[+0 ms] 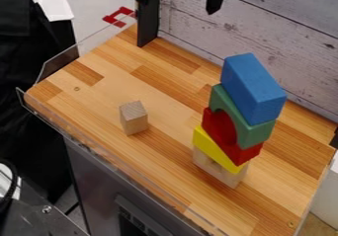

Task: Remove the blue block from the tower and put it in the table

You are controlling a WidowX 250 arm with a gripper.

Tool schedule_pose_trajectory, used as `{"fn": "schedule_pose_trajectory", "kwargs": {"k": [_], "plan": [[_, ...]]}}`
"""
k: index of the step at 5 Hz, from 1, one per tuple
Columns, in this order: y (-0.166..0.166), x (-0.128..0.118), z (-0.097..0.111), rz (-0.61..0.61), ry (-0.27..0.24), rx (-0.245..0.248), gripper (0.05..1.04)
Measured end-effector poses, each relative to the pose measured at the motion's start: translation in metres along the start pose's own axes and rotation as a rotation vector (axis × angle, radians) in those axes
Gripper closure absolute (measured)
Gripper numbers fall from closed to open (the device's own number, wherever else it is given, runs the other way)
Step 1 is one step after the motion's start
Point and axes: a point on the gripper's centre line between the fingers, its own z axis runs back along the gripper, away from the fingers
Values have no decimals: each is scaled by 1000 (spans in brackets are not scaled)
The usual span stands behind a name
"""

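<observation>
Gripper [177, 8] at top edge of view, against the whitewashed board wall [264, 18]; fingers spread wide, nothing between them. Well apart from the tower.

Blue block [252, 87]: topmost piece of the tower, resting on the green arch [228, 104]. Below, in order: red block [219, 127], curved cut-out; yellow block [212, 147]; plain wood block [218, 169] on the bench [86, 101]. Tower stands in the right half of the bench, between front and back edges.

Small wooden block [134, 117]: upright, left half of bench, nearer the front edge, apart from the tower.
</observation>
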Motion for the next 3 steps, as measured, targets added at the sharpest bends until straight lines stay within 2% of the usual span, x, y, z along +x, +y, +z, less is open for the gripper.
{"fn": "schedule_pose_trajectory", "kwargs": {"k": [1,3], "plan": [[1,0,-6,4,23,12,84],[-16,-3,-7,37,-11,-12,84]]}}
